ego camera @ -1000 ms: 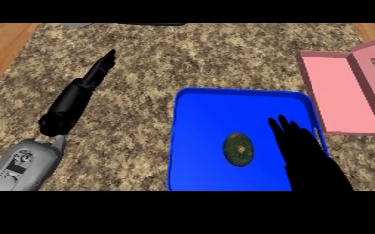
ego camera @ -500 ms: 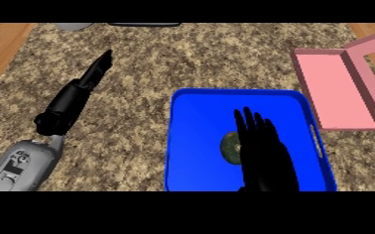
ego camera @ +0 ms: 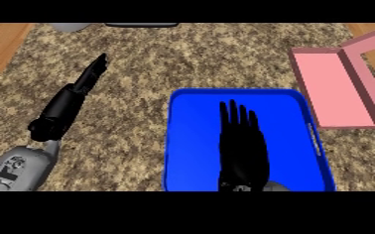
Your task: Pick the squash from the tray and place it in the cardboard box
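2 black hands are over the speckled granite counter (ego camera: 183,59), and only 1 is at work: the right hand (ego camera: 242,148) lies flat over the middle of the shallow blue plastic tray (ego camera: 190,129), fingers straight and slightly spread, pointing away from the robot, not curled round anything. The squash does not show at all; my guess is that it sits on the tray under that palm, but nothing visible confirms it, so I cannot say whether the hand touches it or only covers it. The left hand (ego camera: 92,74) is well apart at the left, fingers straight, resting above bare counter. The pink open box (ego camera: 330,87) waits beyond the tray's right edge, close beside it. From where I stand the risk lies in the closing. With the squash hidden, the fingers may curl beside it rather than round it, nudging it across the smooth tray floor towards a wall. A rounded vegetable would likely roll from a lopsided pinch. The raised tray rim and the box's near wall then stand between the pick and the drop, so a low carry could catch either.
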`<act>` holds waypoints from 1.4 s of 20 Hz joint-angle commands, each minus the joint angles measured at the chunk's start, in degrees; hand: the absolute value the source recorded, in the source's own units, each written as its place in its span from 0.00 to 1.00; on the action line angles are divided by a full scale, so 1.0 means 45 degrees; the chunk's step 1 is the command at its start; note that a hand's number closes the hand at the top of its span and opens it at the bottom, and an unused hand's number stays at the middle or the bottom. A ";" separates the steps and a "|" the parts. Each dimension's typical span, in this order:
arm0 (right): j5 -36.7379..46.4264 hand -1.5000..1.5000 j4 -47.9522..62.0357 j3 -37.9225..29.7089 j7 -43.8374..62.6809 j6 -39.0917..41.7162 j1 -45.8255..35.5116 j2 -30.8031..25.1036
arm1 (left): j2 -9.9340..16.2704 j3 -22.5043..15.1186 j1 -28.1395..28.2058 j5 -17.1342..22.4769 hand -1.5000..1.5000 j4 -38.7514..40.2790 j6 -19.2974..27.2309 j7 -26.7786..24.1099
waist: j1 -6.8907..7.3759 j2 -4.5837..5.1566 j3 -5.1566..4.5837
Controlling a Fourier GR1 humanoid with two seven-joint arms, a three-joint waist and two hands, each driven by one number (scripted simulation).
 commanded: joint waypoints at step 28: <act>0.3093 0.00 0.2915 -0.2770 -0.1874 0.0820 0.1828 0.1966 | -0.0811 0.1581 0.1193 -0.1101 0.50 -0.0846 -0.1323 -0.0145 | -0.0074 0.0027 0.0032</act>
